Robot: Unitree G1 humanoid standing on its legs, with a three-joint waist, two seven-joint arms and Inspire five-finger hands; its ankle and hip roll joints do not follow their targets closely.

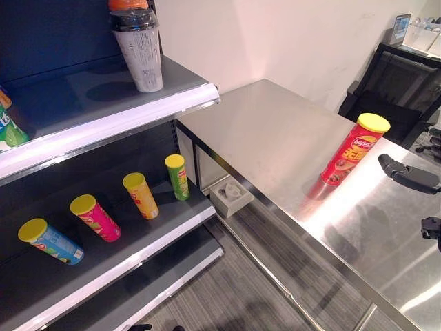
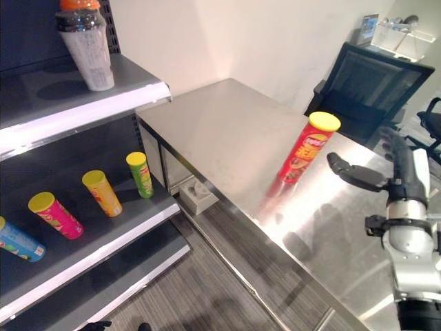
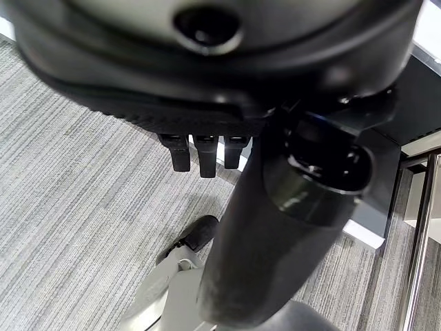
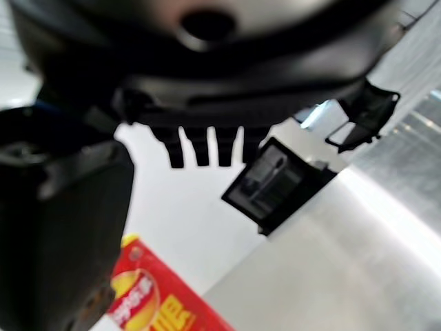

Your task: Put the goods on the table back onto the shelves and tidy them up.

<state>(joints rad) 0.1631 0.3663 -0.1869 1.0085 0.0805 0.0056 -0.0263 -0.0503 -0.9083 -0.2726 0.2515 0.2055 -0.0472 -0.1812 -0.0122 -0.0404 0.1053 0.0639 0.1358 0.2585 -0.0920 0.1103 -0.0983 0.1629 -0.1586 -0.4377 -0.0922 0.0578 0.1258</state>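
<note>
A red chip can with a yellow lid (image 1: pixel 355 148) stands on the steel table (image 1: pixel 275 138), near its far right part. My right hand (image 2: pixel 358 172) hovers just to the right of the can, apart from it, fingers straight and open; the can's red label (image 4: pixel 158 303) shows past the fingers (image 4: pixel 207 148). On the middle shelf (image 1: pixel 138 241) several cans stand upright: blue (image 1: pixel 52 241), pink (image 1: pixel 95 218), yellow (image 1: pixel 140 195), green (image 1: pixel 177 176). My left hand (image 3: pixel 200 152) hangs open over grey carpet, holding nothing.
A tall white cup with a dark lid (image 1: pixel 140 52) stands on the upper shelf (image 1: pixel 103 117); a green bottle (image 1: pixel 8 127) is at its left end. A black office chair (image 1: pixel 393 83) stands behind the table. A small white box (image 1: pixel 231 195) lies on the floor by the shelf.
</note>
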